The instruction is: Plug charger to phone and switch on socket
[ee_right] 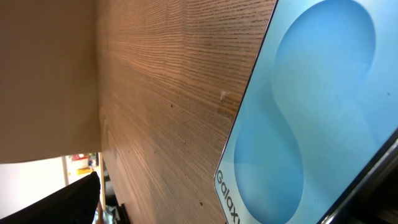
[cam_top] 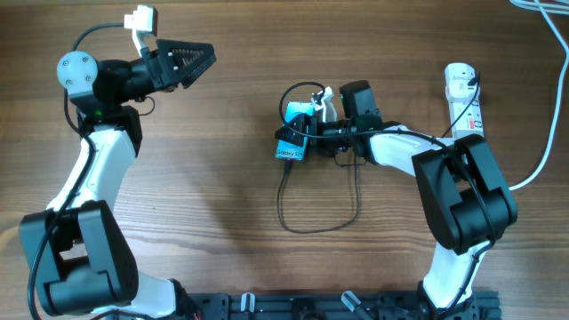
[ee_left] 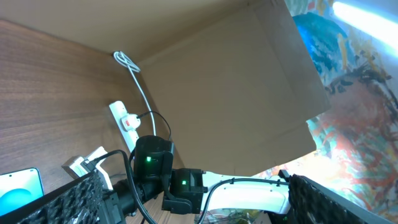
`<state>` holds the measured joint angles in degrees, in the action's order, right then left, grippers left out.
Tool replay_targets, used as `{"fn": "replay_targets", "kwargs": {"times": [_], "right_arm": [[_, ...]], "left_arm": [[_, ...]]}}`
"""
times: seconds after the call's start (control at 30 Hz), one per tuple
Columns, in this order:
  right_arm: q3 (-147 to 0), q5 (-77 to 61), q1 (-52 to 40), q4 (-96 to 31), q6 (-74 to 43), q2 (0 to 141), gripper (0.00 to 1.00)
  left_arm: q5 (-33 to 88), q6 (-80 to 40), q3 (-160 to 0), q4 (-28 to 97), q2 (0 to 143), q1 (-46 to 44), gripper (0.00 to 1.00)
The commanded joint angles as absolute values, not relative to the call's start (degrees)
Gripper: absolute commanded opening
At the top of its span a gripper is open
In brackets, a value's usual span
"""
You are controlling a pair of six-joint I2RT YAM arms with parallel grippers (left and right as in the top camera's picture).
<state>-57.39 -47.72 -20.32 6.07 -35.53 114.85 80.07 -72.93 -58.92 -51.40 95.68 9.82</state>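
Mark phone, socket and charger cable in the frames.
phone (ee_right: 311, 106): right wrist view, on the pale oval of the screen.
socket (cam_top: 465, 107): overhead view, on the middle of the white strip body.
charger (cam_top: 280, 200): overhead view, on the left run of the cable loop below the phone.

The phone (cam_top: 292, 142) lies flat near the middle of the table (cam_top: 204, 178), screen up and slightly skewed. Its white-rimmed turquoise display shows a pale oval and "Galaxy" lettering near its near end.

The charger (cam_top: 279, 197), a thin black cable, runs from the phone's near end and sags in a wide loop on the near side. Its tip is hidden, so whether it is in the phone cannot be told.

The socket (cam_top: 464, 102), a white strip with a small red mark, lies well apart near the far right edge, with its white cord (cam_top: 544, 151) trailing away.
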Motion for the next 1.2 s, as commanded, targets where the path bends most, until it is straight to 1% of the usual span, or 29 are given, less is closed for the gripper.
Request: {"fn": "replay_targets", "kwargs": {"times": [0.0, 0.3, 0.63, 1.03, 1.17], "right_arm": [[-56.5, -39.2, -20.1, 4.9, -34.7, 116.8, 1.0], [-56.5, -38.1, -20.1, 4.6, -36.2, 116.8, 1.0], [-56.5, -29.7, -20.1, 3.5, -41.1, 116.8, 1.0], [-56.5, -28.7, -20.1, 2.6, -42.2, 116.8, 1.0], [-56.5, -25.7, -20.7, 1.5, -44.1, 116.8, 1.0]], "left_arm": [[80.8, -72.6, -59.1, -51.6, 94.5, 10.0, 1.0], [80.8, -72.6, -59.1, -51.6, 94.5, 10.0, 1.0], [80.8, -72.6, -59.1, -51.6, 94.5, 10.0, 1.0], [80.8, -72.6, -59.1, -51.6, 94.5, 10.0, 1.0], [80.8, -72.6, -59.1, -51.6, 94.5, 10.0, 1.0]]}}
